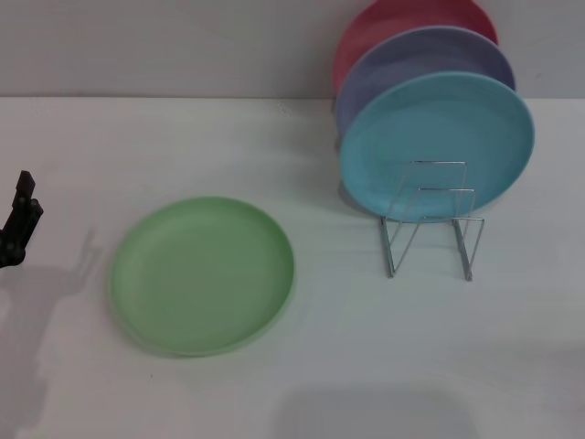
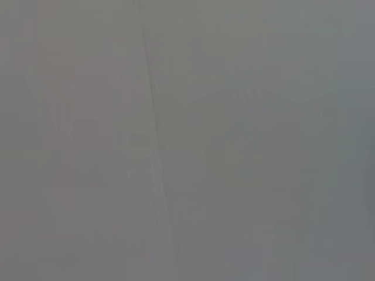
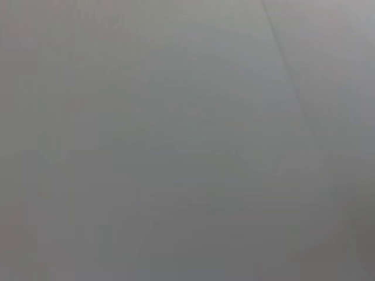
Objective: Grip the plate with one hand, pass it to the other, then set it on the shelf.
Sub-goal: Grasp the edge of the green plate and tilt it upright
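You see the plate (image 1: 202, 275) lying flat on the table (image 1: 512, 357), left of the rack (image 1: 431, 218); to the plate's left, the left gripper (image 1: 18, 219), its grip unreadable.

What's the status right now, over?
Left tool at table's left edge, clear of the plate; right tool out of sight. Plate flat on table, untouched. Rack front slots free, path open.
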Robot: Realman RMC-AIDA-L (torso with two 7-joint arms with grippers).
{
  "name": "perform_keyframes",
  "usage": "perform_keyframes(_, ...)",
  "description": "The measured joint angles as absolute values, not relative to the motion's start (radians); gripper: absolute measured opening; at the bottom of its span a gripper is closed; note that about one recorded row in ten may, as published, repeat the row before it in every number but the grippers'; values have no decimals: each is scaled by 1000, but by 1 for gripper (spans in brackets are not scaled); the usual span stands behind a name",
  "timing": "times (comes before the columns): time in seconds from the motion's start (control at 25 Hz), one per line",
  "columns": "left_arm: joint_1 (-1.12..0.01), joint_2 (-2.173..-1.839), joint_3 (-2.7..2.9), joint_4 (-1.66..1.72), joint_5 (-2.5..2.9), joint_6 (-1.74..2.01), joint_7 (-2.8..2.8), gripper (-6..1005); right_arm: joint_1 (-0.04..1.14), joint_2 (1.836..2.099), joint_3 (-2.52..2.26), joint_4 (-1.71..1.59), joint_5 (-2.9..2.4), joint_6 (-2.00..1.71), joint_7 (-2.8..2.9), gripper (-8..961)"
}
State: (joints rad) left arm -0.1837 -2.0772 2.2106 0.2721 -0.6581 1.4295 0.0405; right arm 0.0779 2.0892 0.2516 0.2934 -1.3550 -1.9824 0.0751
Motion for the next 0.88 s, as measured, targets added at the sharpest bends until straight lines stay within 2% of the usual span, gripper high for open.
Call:
perform_keyframes(0.56,-206,-2070,2245,312,-658,1385,52,807,94,2089,250,299,-1362,-1948,75,835)
perform_keyframes(0.88,-183,-2025,2206,550,-658,1140,171,807,97,2089,250,300,-1362,-1935,81,835)
